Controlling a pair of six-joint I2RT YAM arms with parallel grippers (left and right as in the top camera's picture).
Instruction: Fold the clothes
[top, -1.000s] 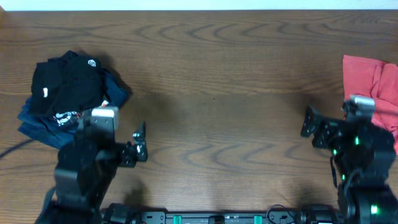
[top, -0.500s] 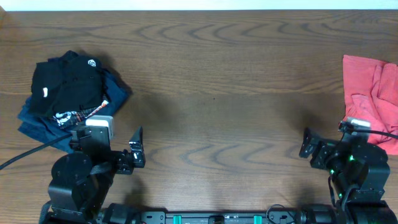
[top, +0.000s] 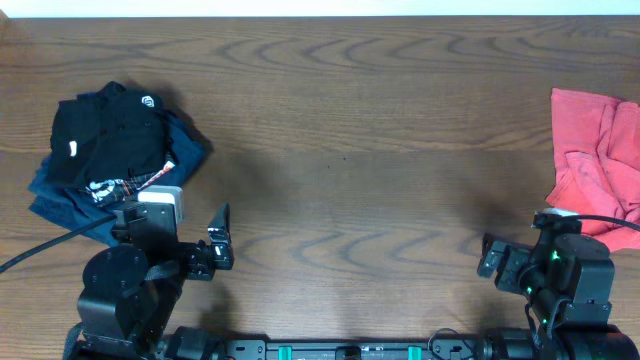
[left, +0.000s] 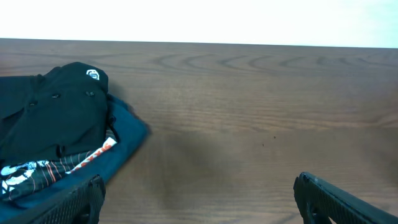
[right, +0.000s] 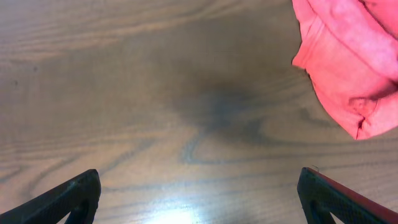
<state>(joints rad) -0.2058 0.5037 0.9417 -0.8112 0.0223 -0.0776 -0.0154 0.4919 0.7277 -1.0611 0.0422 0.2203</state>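
A black tee with small white logo marks (top: 105, 130) lies folded on top of a navy printed tee (top: 70, 195) at the table's left; both also show in the left wrist view, the black tee (left: 56, 115) above the navy tee (left: 121, 137). A red garment (top: 600, 150) lies crumpled at the right edge and shows in the right wrist view (right: 348, 62). My left gripper (top: 222, 235) is open and empty near the front left, right of the pile. My right gripper (top: 492, 258) is open and empty near the front right, below the red garment.
The wooden table (top: 340, 140) spans the whole view. A black cable (top: 30, 250) runs off the left edge by the left arm's base.
My right arm has drawn back toward the front edge, away from the red garment. My left arm pulled back earlier and has since stayed still.
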